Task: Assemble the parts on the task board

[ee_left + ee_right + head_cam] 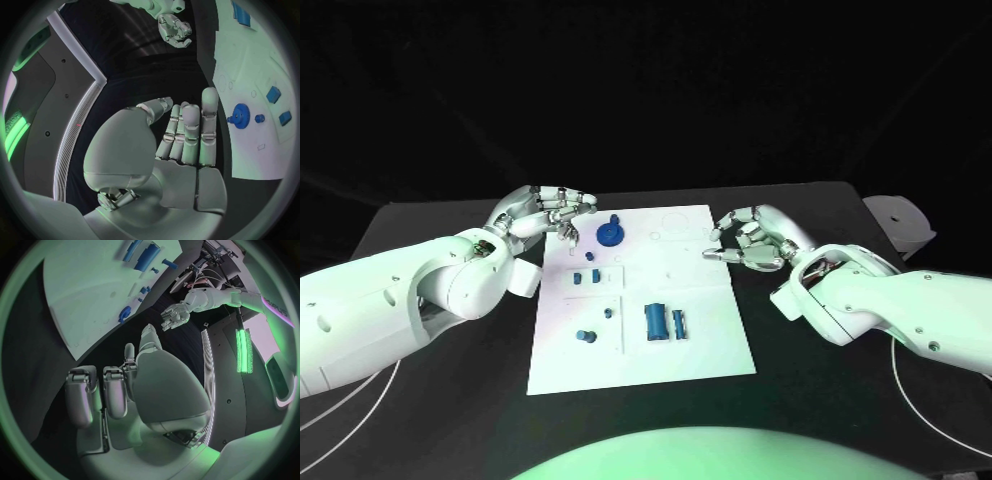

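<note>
Nearest the robot on the task board [639, 370], a pair of blue cylinders [664, 322] lies side by side, with a small blue stub [586, 337] just to their left; they look like light, rigid plastic, smooth enough to slip, so a pinch across the long round sides of each cylinder seems the safest hold. Farther up, two little blue pieces [586, 277] sit together, probably fiddly and best taken by fingertip. At the far end a blue gear [612, 236] stands on the board, best gripped by its toothed rim. The left hand [545, 213] hovers just beside the gear, fingers loosely apart and holding nothing; the right hand [751, 238] hangs over the board's far right edge, fingers curled in, empty.
</note>
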Robot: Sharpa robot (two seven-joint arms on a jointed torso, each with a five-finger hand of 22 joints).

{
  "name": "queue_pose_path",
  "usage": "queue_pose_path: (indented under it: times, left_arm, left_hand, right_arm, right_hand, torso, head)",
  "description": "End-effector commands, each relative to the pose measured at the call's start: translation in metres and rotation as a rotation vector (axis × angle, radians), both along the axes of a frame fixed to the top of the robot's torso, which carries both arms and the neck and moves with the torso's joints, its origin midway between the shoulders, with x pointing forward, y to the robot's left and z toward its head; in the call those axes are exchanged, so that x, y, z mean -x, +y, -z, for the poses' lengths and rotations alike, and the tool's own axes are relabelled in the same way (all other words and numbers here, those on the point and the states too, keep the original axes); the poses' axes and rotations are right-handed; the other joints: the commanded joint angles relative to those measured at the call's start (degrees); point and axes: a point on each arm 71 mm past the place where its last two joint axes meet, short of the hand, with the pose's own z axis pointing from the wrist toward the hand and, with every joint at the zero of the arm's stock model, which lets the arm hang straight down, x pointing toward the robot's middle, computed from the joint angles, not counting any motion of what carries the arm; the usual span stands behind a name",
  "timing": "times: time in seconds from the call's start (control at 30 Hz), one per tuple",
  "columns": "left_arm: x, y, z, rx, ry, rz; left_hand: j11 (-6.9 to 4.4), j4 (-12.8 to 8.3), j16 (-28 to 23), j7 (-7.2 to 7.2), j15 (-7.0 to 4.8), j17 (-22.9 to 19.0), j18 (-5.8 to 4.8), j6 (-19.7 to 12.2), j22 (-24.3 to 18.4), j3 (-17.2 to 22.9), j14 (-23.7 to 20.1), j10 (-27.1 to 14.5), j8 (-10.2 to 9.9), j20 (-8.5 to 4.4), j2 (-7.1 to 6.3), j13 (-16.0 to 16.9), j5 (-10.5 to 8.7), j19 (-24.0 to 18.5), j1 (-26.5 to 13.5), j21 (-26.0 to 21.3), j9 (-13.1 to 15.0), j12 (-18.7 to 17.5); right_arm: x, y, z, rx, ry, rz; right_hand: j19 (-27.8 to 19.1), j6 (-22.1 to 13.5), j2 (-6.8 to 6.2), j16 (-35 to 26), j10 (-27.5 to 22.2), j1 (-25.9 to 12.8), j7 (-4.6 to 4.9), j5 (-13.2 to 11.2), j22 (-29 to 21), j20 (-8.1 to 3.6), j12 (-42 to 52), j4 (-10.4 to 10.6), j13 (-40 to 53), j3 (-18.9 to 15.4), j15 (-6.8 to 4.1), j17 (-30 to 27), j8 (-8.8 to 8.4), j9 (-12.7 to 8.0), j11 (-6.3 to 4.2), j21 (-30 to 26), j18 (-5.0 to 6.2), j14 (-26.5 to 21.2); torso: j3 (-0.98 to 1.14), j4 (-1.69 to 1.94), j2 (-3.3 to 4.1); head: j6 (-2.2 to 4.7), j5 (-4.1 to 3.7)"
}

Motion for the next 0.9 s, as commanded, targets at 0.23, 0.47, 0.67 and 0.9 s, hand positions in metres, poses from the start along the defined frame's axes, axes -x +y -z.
queue_pose_path:
  times: [0.23,0.47,0.67,0.9]
  left_arm:
    - [-0.012,0.007,0.006,0.106,0.0,-0.11]
    - [-0.027,0.018,0.011,0.145,-0.025,-0.245]
    - [-0.035,0.025,0.012,0.153,-0.062,-0.347]
    - [-0.038,0.019,0.017,0.129,-0.039,-0.31]
  left_hand:
    - [-0.15,1.29,-1.69,-0.06,0.1,-3.86,0.92,-0.6,-0.55,-0.81,-2.6,0.06,0.43,0.38,-0.12,-0.06,-0.02,-0.77,-1.27,-1.05,0.19,0.9]
    - [-0.33,2.68,-7.24,-0.36,0.1,-6.82,0.85,-0.71,-3.56,-2.36,-8.18,0.86,1.16,0.52,-0.07,-0.43,-0.22,-4.15,-1.11,-6.43,0.45,1.78]
    - [-0.7,3.57,-23.67,-0.75,0.61,-14.3,0.71,0.98,-11.14,-3.07,-11.22,5.85,2.5,0.98,-0.43,-3.64,-0.57,-7.34,0.65,-18.45,0.83,-1.73]
    - [-7.27,-1.19,-74.14,-10.73,-2.58,-28.91,-9.72,-49.56,-34.46,-33.05,-66.02,-9.95,-15.42,-7.38,8.84,-11.89,-12.86,-62.04,-22.16,-55.63,-17.85,-25.76]
  right_arm:
    - [-0.033,0.001,0.003,-0.246,0.069,0.071]
    - [-0.071,0.002,0.005,-0.413,0.12,0.128]
    - [-0.094,0.008,0.01,-0.455,0.109,0.136]
    - [-0.102,0.008,0.014,-0.401,0.097,0.174]
  right_hand:
    - [-12.53,-1.64,4.79,-28.2,-24.11,6.08,3.21,0.18,-3.45,2.77,-39.9,-0.03,-34.72,-2.17,2.93,-17.24,-9.24,-4.13,2.4,-50.62,7.99,-9.0]
    - [-18.51,0.81,8.11,-50.74,-22.65,9.76,4.31,0.08,-20.93,4.45,-56.98,0.17,-56.24,-5.17,5.1,-32.78,-16.18,-10.6,4.08,-74.18,9.97,-18.33]
    - [-18.8,4.94,10.35,-65.4,-16.79,12.51,4.52,-0.11,-32.13,5.91,-67.06,0.02,-70.06,-9.0,5.86,-40.79,-20.36,-13.83,5.18,-82.33,9.49,-19.21]
    - [-40.49,-46.06,0.02,-87.96,-35.34,-16.45,-5.54,-9.88,-74.9,-2.86,-79.33,-16.51,-83.77,12.17,3.14,-74.93,-33.59,-36.83,-1.36,-88.18,-0.83,-40.23]
  torso:
    - [-0.43,-1.07,-2.01]
    - [-0.39,-1.57,-3.25]
    - [-0.43,-2.15,-3.79]
    - [-0.3,-2.03,-3.82]
  head:
    - [4.81,0.81]
    - [7.73,1.66]
    - [9.07,2.66]
    - [9.39,3.0]
